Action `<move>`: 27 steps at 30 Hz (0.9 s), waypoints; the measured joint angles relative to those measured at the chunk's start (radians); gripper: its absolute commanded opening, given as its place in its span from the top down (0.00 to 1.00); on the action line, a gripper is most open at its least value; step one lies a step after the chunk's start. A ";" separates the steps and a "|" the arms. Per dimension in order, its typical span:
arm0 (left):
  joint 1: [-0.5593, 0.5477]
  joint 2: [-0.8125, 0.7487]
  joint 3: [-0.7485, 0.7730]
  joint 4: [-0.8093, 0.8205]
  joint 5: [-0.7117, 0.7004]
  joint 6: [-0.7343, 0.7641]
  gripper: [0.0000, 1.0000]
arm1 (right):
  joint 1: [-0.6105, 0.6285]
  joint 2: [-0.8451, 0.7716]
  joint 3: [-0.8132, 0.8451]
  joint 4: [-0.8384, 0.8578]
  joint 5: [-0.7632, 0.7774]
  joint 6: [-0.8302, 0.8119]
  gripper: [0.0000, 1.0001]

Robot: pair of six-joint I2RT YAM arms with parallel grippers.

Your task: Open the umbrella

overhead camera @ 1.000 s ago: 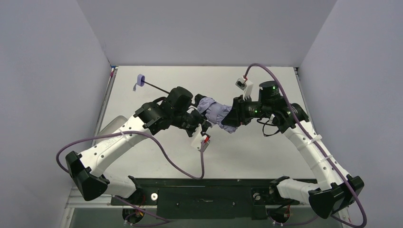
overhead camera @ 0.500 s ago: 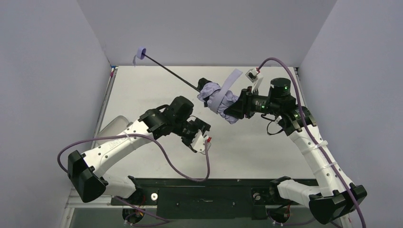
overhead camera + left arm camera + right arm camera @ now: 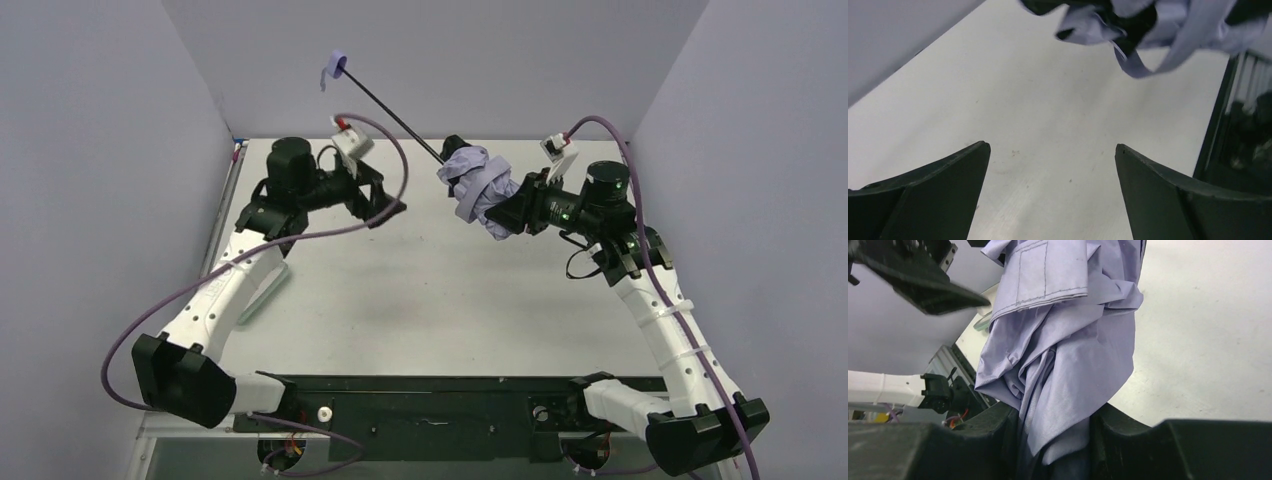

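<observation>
The umbrella [image 3: 485,190] is only partly open. Its thin black shaft [image 3: 395,115] is drawn out long, but the lavender canopy [image 3: 1058,345] is a crumpled bundle, not yet spread. The right gripper [image 3: 505,215] holds the umbrella in the air above the far right part of the table [image 3: 450,320], fingers clenched on the bunched cloth. In the right wrist view the folds fill the gap between the two black fingers [image 3: 998,425]. From there the shaft slants up toward the far left corner, and the small handle [image 3: 335,68] with its loop sits high in front of the back wall [image 3: 430,50], past the far edge. The left gripper [image 3: 388,195] hovers over the far left part of the table, fingers released wide and grasping nothing. Its own camera shows bare table between them, with a loose strap [image 3: 1168,60] of the canopy dangling above. Judging by this, lengthening the shaft is done. Sliding the canopy out along the shaft until it spreads and locks is likely what remains. As for containers, a pale oblong thing [image 3: 268,285] lies by the left edge, half hidden under the left arm. I cannot tell whether it is a case or whether anything is in it.
</observation>
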 measured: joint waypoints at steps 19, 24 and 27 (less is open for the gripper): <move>0.101 0.214 0.077 0.738 -0.090 -1.244 0.03 | 0.358 -0.102 -0.058 0.130 0.538 -0.394 1.00; 0.084 0.260 0.077 0.773 -0.114 -1.308 0.41 | 0.375 -0.128 -0.075 0.140 0.591 -0.459 1.00; 0.084 0.280 0.077 0.799 -0.125 -1.332 0.61 | 0.375 -0.132 -0.082 0.150 0.600 -0.469 1.00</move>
